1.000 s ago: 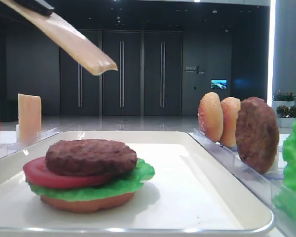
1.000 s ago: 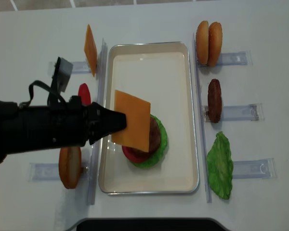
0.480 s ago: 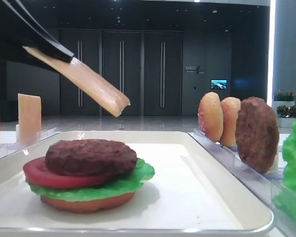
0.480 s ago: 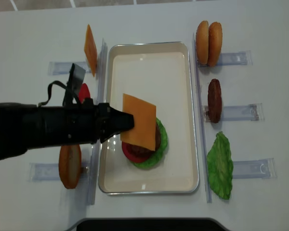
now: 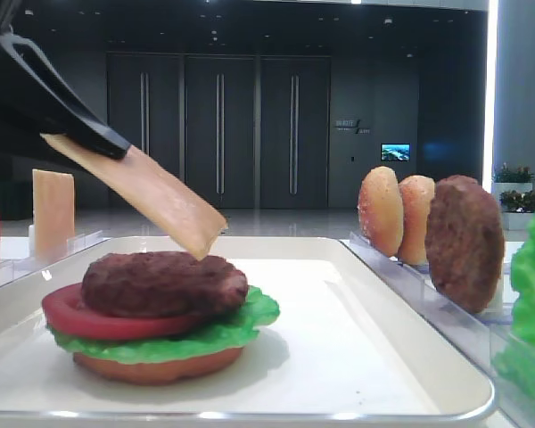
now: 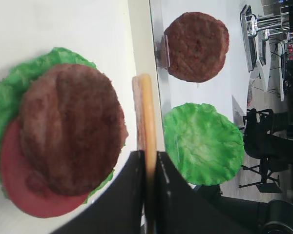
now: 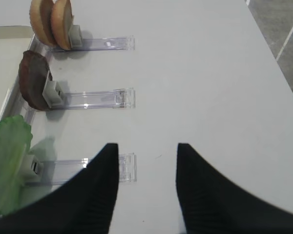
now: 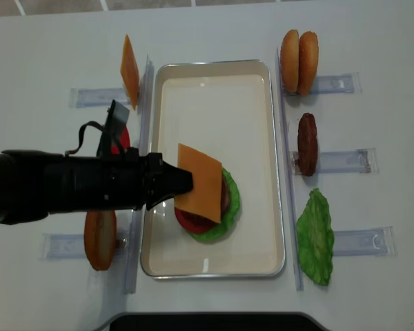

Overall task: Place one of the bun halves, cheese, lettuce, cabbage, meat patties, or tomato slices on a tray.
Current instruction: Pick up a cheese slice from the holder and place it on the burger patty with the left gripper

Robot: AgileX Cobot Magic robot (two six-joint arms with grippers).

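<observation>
The tray (image 8: 214,79) sits in the middle of the table (image 8: 372,41). In the tray, toward 6 o'clock, lies a stack: lettuce (image 8: 232,207), then a tomato slice (image 8: 188,219), then a patty (image 5: 160,281) on top. The cheese (image 8: 201,183) hangs tilted over the patty, its low corner just above it. At 3 o'clock of the tray stands a second patty (image 8: 307,143), two buns (image 8: 299,52) at 1 o'clock, a leaf (image 8: 316,238) at 5 o'clock. Another cheese slice (image 8: 130,71) stands at 11 o'clock, a bun (image 8: 100,239) at 7 o'clock.

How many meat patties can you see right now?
2. One meat patty tops the stacked burger on the tray, partly under the held cheese. The other patty stands on edge in the rack right of the tray.
</observation>
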